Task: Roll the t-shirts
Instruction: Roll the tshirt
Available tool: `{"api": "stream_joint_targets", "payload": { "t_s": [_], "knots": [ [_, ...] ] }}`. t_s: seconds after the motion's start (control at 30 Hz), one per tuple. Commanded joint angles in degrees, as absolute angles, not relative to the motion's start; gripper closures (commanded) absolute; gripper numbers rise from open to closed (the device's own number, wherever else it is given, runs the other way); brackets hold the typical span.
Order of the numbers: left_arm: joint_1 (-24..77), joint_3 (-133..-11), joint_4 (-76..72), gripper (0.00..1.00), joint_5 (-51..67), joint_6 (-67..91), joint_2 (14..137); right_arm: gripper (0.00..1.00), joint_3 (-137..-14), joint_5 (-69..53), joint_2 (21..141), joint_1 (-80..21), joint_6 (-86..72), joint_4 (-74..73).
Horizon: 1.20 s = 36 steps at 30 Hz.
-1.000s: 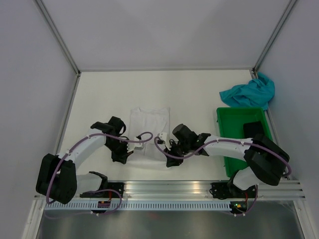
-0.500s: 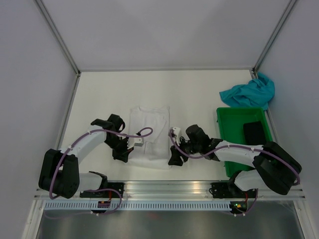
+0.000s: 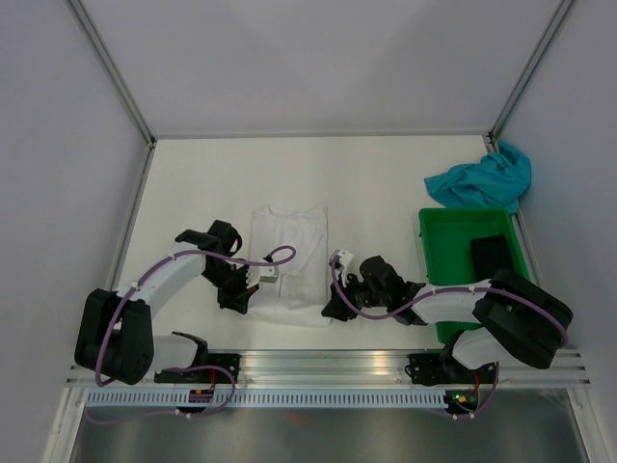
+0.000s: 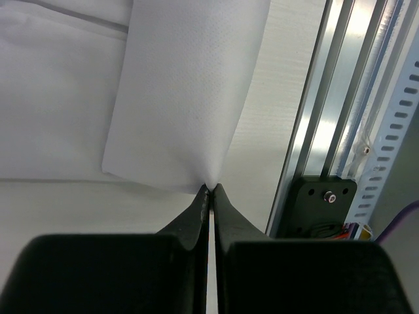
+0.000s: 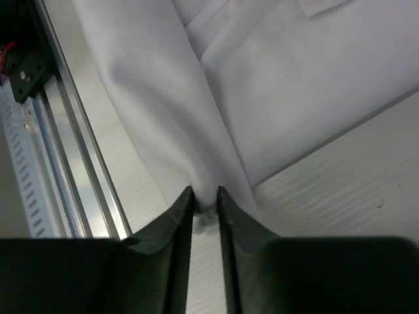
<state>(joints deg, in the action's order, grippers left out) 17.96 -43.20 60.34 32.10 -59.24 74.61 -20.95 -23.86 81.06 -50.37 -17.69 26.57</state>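
With the left end effector (image 4: pixel 209 189) and right end effector (image 5: pixel 205 193) clamped on slim pinches of white t-shirt (image 3: pixel 289 241), uneven pulling may free one.

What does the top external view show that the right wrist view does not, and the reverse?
Only the top external view: the teal t-shirt crumpled at the far right, the green bin, and the left pincer at the near left edge of the white t-shirt. Only the right wrist view: the fold of cloth nipped in the right pincer. Both: the white t-shirt, the right pincer and the metal rail.
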Motion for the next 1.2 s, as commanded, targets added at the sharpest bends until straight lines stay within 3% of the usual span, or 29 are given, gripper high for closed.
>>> {"api": "stream_joint_targets", "payload": {
  "t_s": [0.0, 0.13, 0.33, 0.8, 0.97, 1.17],
  "knots": [
    [17.6, -43.0, 61.3, 0.98, 34.2, -59.4, 73.0, 0.77, -21.5, -23.6, 81.6, -50.4, -20.6, 33.0],
    [17.6, -42.6, 63.3, 0.98, 35.2, -59.2, 71.3, 0.90, -20.4, -28.6, 81.9, -50.5, -24.1, 34.0],
    [16.5, -42.9, 61.0, 0.98, 35.8, -54.9, 68.6, 1.00, -17.1, -31.3, 78.8, -49.4, -30.6, 37.0],
    [6.7, -45.0, 49.1, 0.98, 27.7, -46.8, 85.0, 0.99, -19.9, -30.5, 90.6, -41.5, -33.4, 39.2],
    [6.4, -46.1, 48.1, 0.98, 29.0, -44.9, 88.7, 0.89, -22.0, -29.1, 93.0, -41.5, -33.1, 35.4],
    [6.4, -45.4, 48.3, 0.98, 31.8, -45.9, 86.8, 0.65, -24.6, -27.1, 86.6, -41.5, -28.7, 27.4]
  ]
}}
